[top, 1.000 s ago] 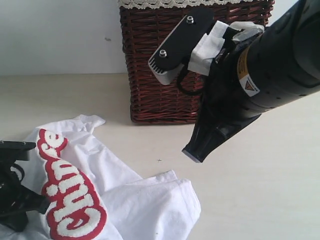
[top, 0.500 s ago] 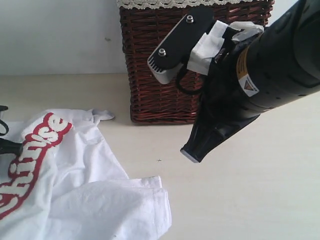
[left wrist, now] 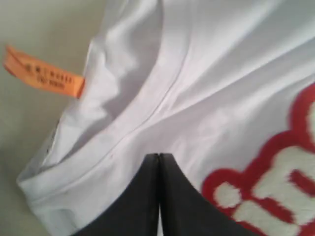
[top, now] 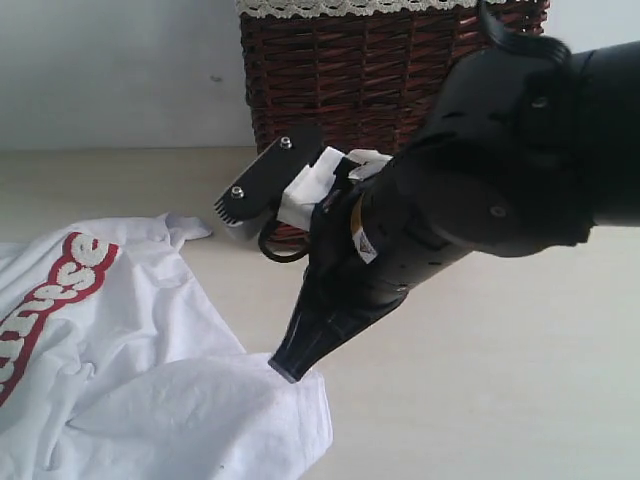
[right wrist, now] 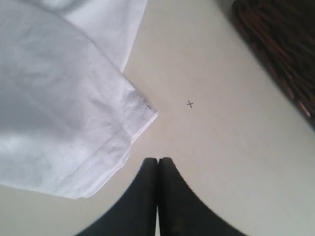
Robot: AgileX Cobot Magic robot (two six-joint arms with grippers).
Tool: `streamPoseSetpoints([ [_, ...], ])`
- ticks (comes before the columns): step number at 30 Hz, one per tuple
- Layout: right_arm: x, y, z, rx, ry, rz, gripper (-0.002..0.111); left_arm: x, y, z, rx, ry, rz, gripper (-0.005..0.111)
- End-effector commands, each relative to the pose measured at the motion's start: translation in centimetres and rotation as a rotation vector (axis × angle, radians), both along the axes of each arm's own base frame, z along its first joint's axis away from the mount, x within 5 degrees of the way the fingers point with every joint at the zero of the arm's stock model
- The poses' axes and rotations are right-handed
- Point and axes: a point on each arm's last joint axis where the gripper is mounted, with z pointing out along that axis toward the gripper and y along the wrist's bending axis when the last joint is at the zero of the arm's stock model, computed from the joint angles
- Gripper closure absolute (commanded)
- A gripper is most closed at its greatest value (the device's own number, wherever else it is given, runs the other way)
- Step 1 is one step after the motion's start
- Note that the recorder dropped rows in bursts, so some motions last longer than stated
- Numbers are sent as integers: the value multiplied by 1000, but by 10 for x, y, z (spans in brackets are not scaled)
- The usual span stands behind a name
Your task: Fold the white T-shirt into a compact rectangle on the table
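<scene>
Currently: white T-shirt lies rumpled on the worktop, filling 7 to 9 o'clock of the exterior view. Red lettering faces up near 9 o'clock. No clean fold shows, so I judge the folding barely begun. The basket stands at 12 o'clock, apart from the cloth.

Right tool: jaws pressed together and empty, tip pointing down toward 7 o'clock. Its wrist camera shows the tip over bare worktop, just beside a hemmed corner of the shirt. I read that as lining up on the corner. The jaws would have to part before they could take it.

Left tool: outside the exterior view. Its wrist camera shows the jaws closed, the tips in the air above the shirt, with the orange tag off to one side. I cannot tell whether a pinch of fabric is caught between them.

Risk, my guess: thin cotton may slide or bunch if only one layer is taken.
</scene>
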Motion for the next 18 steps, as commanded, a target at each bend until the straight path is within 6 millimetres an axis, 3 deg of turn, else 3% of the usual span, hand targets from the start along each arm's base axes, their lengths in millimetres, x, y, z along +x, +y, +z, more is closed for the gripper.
streamPoseSetpoints([
  [1,21,-13,-3,37,6,-88,108,-17,-44,60,-142,-285,-213,107],
  [5,29,-27,14,99,9,-167,99,-40,-114,70,-438,-261,-546,107],
  [9,24,-42,38,123,-28,-189,92,-76,-170,38,-425,-95,-793,94],
  [13,10,-55,66,165,-89,-172,90,-103,-201,1,-323,-94,-898,74],
  [18,-8,-75,95,195,-147,-166,90,-114,-236,-17,-271,-121,-1031,53],
])
